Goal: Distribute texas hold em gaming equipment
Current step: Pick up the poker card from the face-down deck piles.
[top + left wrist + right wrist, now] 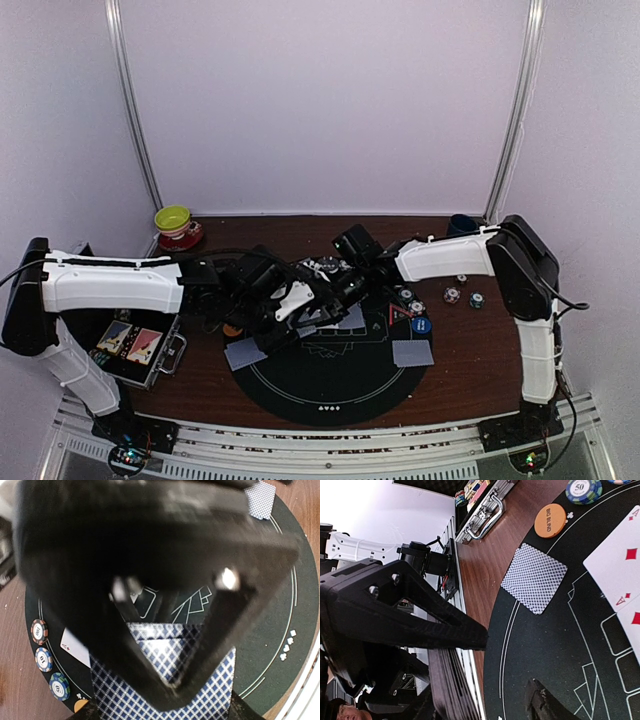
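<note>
Looks like a robotics lab booth: walled by plain white panels (330, 100) and metal poles (133, 110), with robot arms (110, 285) bolted to aluminium rails (320, 448) edging a wooden counter (470, 375).

- White-shelled left arm (110, 283) reaches rightward and low; its black two-finger left gripper (295, 312) is clamped on a stack of blue-diamond-backed cards (115, 700).
- White-shelled right arm (440, 258) reaches leftward; its black right gripper (509, 662) stands parted, holding nothing.
</note>
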Tool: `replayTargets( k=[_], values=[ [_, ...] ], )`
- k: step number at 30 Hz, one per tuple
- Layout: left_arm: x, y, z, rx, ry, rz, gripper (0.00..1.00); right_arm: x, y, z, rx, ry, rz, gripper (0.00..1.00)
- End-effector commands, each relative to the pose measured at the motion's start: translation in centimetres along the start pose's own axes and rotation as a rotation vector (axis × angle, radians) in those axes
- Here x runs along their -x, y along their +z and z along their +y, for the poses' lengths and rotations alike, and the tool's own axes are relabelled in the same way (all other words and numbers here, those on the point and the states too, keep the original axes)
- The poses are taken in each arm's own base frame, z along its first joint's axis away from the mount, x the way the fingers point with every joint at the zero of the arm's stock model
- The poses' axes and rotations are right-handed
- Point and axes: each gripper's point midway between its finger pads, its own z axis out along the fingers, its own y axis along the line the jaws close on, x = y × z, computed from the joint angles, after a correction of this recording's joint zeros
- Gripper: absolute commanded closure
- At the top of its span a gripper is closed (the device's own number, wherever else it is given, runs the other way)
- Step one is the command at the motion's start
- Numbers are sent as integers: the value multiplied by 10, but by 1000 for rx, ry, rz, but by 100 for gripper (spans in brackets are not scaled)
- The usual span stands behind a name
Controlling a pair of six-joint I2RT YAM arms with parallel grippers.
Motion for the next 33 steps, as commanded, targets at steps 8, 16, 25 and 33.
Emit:
replayTargets(
  k=[8,16,25,33],
  values=[
    [16,-6,3,13,-10,-64,35,-1,-20,-20,-78,-3,-16,49],
    [20,-6,1,4,-4,-75,34,-6,5,28,102,-46,53,27],
    [22,-6,0,-4,-4,-82,35,-1,27,18,116,17,42,31],
    [21,-8,1,1,-6,-88,35,0,22,12,117,51,10,40]
  ],
)
